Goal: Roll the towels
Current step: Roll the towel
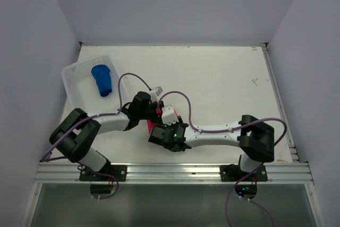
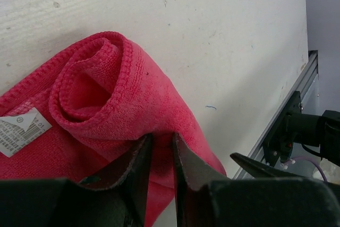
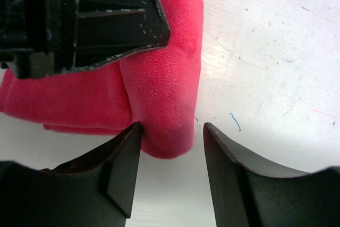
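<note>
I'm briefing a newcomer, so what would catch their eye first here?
The pink-red towel, partly rolled near the middle of the table: the left pincer pinches its fold, the right pincer stands open around its end. Then the blue towel, bundled in the white basket at far left.

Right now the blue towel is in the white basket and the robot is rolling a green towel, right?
No. The half-rolled towel is pink-red, not green; the left wrist view shows it. The blue towel is in the white basket.

White tag [image 2: 21,129] on pink towel [image 2: 138,99] — print illegible.
</note>
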You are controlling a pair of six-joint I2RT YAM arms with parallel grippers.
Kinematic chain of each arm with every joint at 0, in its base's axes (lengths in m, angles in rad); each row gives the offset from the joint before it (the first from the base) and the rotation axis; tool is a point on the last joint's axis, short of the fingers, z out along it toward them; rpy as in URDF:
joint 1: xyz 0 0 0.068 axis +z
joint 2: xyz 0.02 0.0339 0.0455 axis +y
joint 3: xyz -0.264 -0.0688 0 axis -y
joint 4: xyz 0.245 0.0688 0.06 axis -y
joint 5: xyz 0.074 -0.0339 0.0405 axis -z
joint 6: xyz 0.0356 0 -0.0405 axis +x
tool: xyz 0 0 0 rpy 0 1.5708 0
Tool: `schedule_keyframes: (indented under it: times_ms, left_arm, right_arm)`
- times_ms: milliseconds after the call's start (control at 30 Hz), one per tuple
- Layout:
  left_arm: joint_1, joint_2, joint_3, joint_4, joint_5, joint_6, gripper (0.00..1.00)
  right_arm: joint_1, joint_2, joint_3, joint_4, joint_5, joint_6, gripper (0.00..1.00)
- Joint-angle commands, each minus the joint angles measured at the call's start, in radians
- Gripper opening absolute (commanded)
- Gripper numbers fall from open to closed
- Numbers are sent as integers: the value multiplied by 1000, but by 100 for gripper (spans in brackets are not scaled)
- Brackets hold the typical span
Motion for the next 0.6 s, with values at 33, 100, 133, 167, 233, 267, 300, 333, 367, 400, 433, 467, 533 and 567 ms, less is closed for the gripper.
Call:
schedule_keyframes:
  times_ms: [33, 100, 133, 167, 233, 267, 300, 333, 367, 400, 433, 467, 533, 567]
  left_arm:
    - [8, -12, -37, -61, -24, 42, 26]
    - [11, -19, -40, -62, -24, 44, 26]
    - [11, -28, -46, -63, -27, 44, 26]
    - [12, -30, -49, -65, -28, 44, 26]
    - [12, -38, -54, -66, -30, 44, 26]
    - [14, -39, -55, -68, -30, 44, 26]
    - [14, -41, -55, -68, -31, 42, 26]
    - [14, -44, -57, -69, -31, 42, 26]
    - [14, -47, -57, -71, -31, 42, 26]
    - [15, -47, -57, -71, -34, 44, 26]
    - [15, -50, -58, -74, -34, 44, 26]
    - [15, -50, -60, -74, -36, 44, 26]
    - [15, -50, -63, -75, -34, 44, 26]
    - [15, -50, -65, -75, -34, 44, 26]
  right_arm:
    - [-31, -194, -96, 142, -73, -3, 55]
    - [-70, -292, -184, 255, -125, -2, 56]
    - [-87, -326, -218, 299, -184, -2, 56]
    - [-103, -355, -291, 347, -226, 1, 56]
    - [-174, -434, -361, 479, -345, 21, 57]
    - [-214, -455, -413, 539, -370, 26, 57]
    - [-225, -478, -432, 560, -389, 29, 57]
    - [-235, -486, -445, 577, -419, 29, 57]
    - [-248, -489, -462, 596, -430, 32, 57]
    - [-251, -488, -469, 605, -439, 37, 57]
    - [-252, -483, -475, 614, -453, 38, 57]
    - [-254, -478, -484, 623, -458, 40, 57]
    - [-257, -451, -495, 654, -470, 49, 57]
    - [-259, -437, -501, 674, -484, 49, 57]
